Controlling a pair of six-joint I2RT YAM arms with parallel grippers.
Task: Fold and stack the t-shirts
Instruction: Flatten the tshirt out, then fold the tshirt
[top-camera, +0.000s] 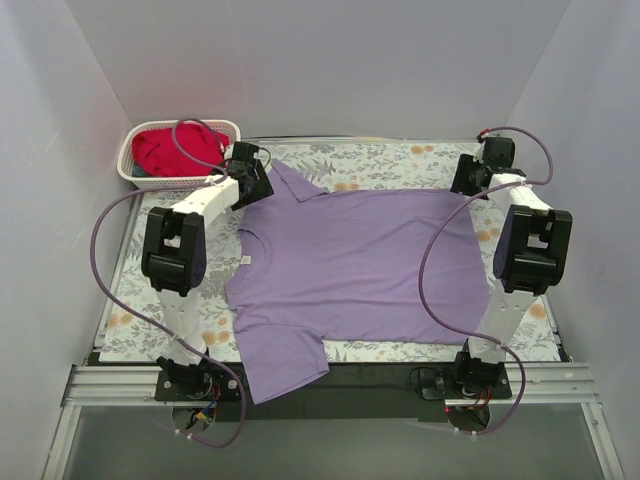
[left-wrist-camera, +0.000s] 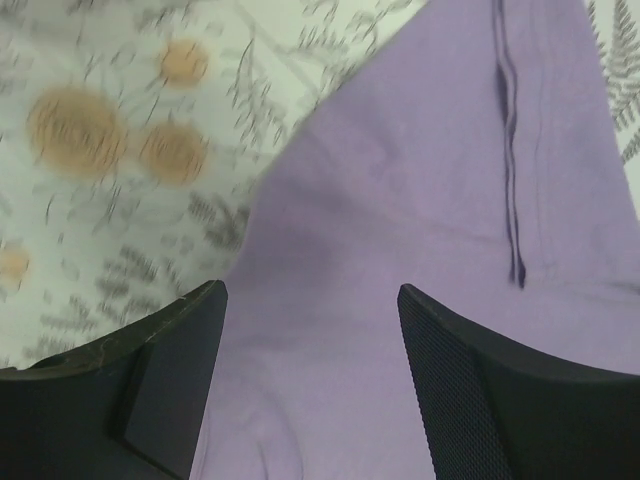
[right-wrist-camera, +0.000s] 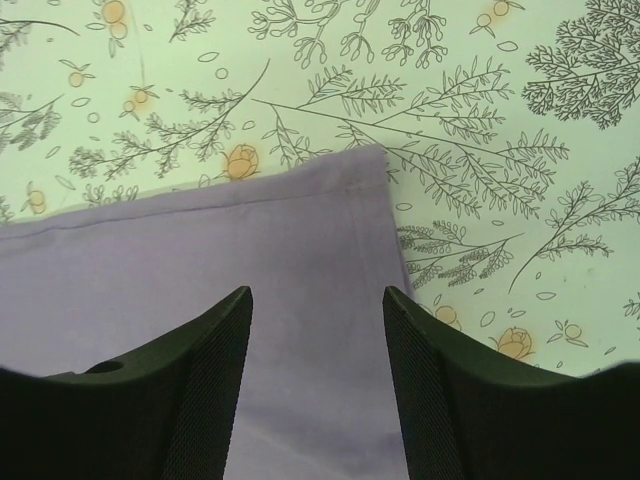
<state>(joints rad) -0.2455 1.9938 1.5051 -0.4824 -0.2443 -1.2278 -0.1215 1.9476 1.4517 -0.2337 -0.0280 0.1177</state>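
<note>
A lavender t-shirt lies spread flat on the flower-print cloth, neck to the left and hem to the right. Its near sleeve hangs over the table's front edge. My left gripper hovers open over the far sleeve, with nothing between its fingers. At the far right corner of the hem, my right gripper also stands open just above the cloth. A red t-shirt sits bunched in the white basket at the far left.
The flower-print tablecloth covers the table. Grey walls close in on the left, back and right. Purple cables loop from both arms. A metal rail runs along the near edge by the arm bases.
</note>
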